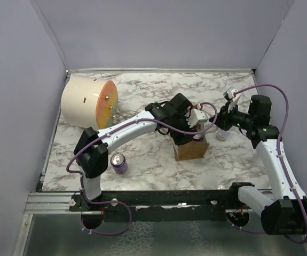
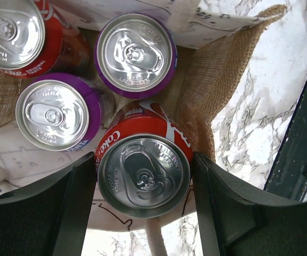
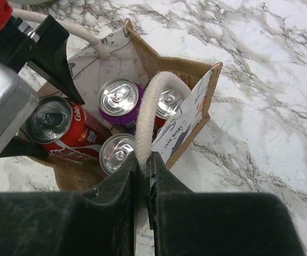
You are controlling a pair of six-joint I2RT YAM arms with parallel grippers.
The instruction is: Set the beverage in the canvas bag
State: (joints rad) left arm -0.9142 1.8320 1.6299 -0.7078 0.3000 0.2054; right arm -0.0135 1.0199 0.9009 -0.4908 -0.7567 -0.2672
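Tabletop (image 1: 142,96): white marble-look w/ grey veining, matte, fills mid of top view. Boxed in on 3 sides by plain pale lavender-grey panels: back wall (image 1: 158,32), L wall (image 1: 14,80), R wall (image 1: 297,64), meeting at straight corner seams. Near edge: slotted alu rail (image 1: 46,201), then textured grey surface (image 1: 153,237) below. Light even, diffuse; shadows soft, short.
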